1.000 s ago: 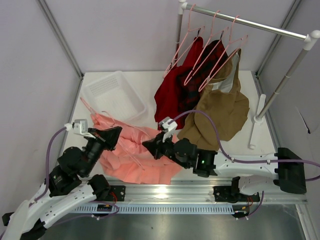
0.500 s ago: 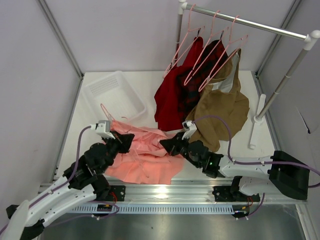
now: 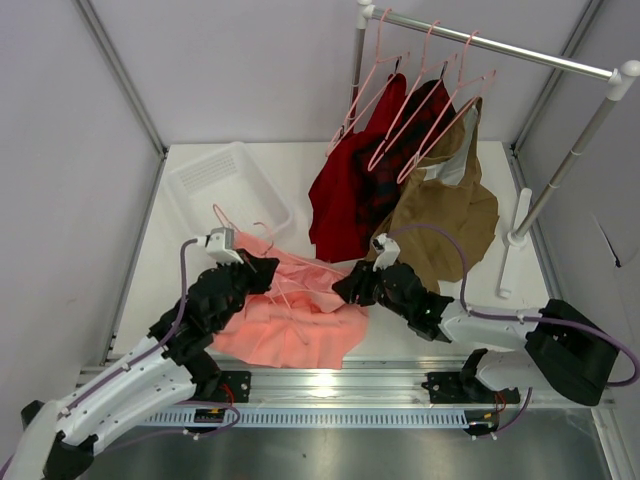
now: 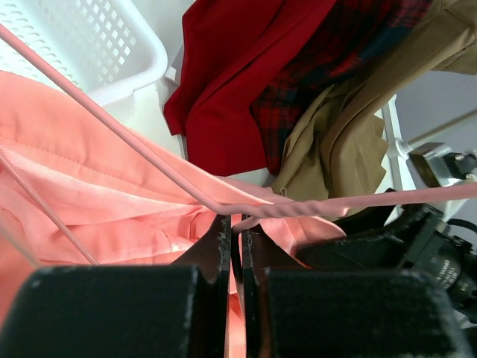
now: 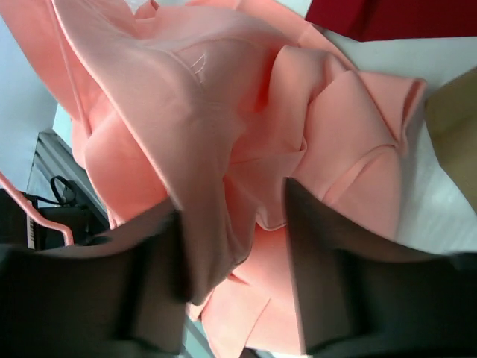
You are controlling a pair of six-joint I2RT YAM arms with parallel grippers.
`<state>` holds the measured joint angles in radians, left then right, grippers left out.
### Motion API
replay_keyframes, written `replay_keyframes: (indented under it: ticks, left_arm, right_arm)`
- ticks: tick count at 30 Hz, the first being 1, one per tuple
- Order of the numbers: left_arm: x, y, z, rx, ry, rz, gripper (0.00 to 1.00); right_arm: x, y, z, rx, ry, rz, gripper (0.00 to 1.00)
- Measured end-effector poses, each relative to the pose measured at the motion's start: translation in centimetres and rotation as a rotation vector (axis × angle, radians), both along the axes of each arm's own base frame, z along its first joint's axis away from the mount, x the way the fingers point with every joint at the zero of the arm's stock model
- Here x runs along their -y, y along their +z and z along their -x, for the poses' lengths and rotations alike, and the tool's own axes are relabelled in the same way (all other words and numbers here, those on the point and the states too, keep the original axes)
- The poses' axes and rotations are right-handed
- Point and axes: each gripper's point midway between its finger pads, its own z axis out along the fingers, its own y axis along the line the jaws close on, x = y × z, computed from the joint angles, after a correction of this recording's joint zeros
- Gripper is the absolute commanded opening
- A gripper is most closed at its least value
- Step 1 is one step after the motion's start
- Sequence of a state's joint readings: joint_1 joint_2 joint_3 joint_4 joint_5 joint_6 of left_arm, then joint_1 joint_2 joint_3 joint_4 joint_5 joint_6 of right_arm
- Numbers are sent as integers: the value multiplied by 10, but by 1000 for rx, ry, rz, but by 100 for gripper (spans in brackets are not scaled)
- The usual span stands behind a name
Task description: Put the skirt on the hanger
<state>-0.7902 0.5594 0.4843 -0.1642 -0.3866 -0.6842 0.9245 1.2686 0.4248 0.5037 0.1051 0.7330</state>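
Observation:
The salmon-pink skirt [image 3: 290, 322] lies crumpled on the table between the two arms. The thin pale-pink hanger [image 3: 222, 217] lies across its left part, hook toward the basket. My left gripper [image 3: 264, 270] is at the skirt's upper left edge. In the left wrist view the left gripper [image 4: 237, 222] is shut on the hanger [image 4: 134, 145] just below its twisted neck, with the skirt [image 4: 82, 186] behind it. My right gripper [image 3: 347, 285] is at the skirt's right edge. In the right wrist view the right gripper [image 5: 235, 224] is open, and a loose fold of the skirt [image 5: 223, 119] hangs between its fingers [image 5: 320, 253].
A white plastic basket [image 3: 203, 172] sits at the back left. A dark red garment [image 3: 345, 195] and a tan-brown garment [image 3: 450, 220] hang from pink hangers on the silver rail [image 3: 500, 45] at the back right. The rail's post base [image 3: 518, 236] stands at the right.
My right gripper has opened and let go of the skirt. Both arms moved down and to the right. The hanger came along in the left gripper, and the skirt is bunched nearer the middle.

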Motion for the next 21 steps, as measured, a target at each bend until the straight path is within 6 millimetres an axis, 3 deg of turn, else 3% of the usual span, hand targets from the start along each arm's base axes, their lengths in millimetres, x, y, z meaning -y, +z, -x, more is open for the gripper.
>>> replay_keyframes:
  ticks: [1,4,10,13,17,21]
  left_arm:
    - [1,0,-2,0,0,4,0]
    - [3,-4,-5,-9,-3,11,0]
    - [3,1,-9,1,1,39,0]
    - [2,3,-11,6,7,54,0]
    - [2,0,-11,3,7,62,0]
    - [1,-2,-10,3,4,67,0]
  right_arm:
    - [1,0,1,1,9,21,64]
    - [5,20,2,22,25,64,68]
    - [9,99,7,107,27,54,69]
    - [7,126,10,111,17,59,69]
    - [2,114,15,33,-35,168,70]
    - [9,65,16,-120,-105,379,70]
